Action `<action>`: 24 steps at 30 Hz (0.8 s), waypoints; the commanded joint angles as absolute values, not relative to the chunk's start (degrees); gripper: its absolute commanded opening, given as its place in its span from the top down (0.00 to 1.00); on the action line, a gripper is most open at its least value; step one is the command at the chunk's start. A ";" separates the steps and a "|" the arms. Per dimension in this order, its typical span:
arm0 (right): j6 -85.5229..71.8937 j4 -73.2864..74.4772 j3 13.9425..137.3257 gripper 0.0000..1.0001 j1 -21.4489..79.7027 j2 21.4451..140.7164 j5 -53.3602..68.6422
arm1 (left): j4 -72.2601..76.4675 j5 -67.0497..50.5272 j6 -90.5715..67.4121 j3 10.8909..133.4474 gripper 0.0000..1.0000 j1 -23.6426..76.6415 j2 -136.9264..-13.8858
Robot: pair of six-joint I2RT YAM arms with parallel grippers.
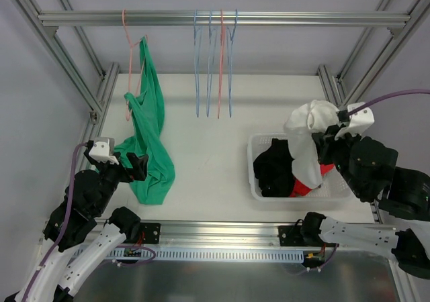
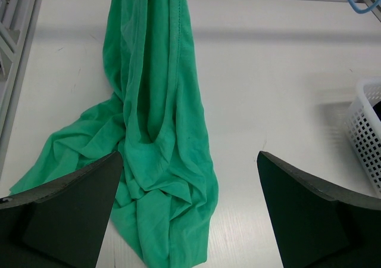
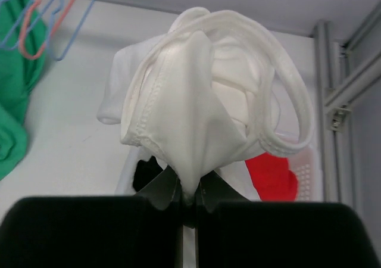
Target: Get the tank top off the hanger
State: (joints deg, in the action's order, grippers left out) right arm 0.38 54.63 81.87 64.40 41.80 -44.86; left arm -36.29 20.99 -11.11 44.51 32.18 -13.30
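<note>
A green tank top (image 1: 149, 131) hangs by a strap from a pink hanger (image 1: 130, 43) on the rail at the left, its lower part heaped on the table (image 2: 155, 161). My left gripper (image 1: 134, 166) is open, high over the heap's near edge, the cloth between and ahead of its fingers (image 2: 65, 208). My right gripper (image 1: 322, 144) is shut on a white garment (image 1: 306, 137), holding it bunched above the basket; in the right wrist view the cloth (image 3: 196, 101) is pinched between the fingertips (image 3: 168, 190).
A white plastic basket (image 1: 259, 188) at the right holds black and red clothes. Several empty blue and pink hangers (image 1: 215, 60) hang from the middle of the rail. Aluminium frame posts (image 1: 67, 67) stand at both sides.
</note>
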 commanded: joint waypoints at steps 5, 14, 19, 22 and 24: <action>6.59 58.46 79.65 1.00 38.74 50.44 -40.73 | -35.07 18.63 -10.81 44.30 0.01 32.08 -12.30; 0.63 42.55 56.45 1.00 20.13 48.43 -23.30 | -35.07 17.84 -10.46 44.38 0.01 32.08 -12.30; -5.96 33.43 40.12 1.00 17.85 50.00 -17.77 | -35.07 17.58 -10.55 44.38 0.01 32.08 -12.22; -10.62 30.59 34.21 1.00 16.62 53.25 -14.94 | -35.16 18.72 -11.07 44.65 0.01 31.99 -12.13; -12.38 30.41 33.05 0.99 16.61 55.10 -15.20 | -35.24 20.12 -11.86 44.82 0.01 31.99 -11.78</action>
State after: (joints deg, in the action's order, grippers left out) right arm -6.57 34.74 34.57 17.19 53.74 -18.50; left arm -36.29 18.59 -11.18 44.45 32.18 -12.67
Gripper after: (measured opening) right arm 0.047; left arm 0.986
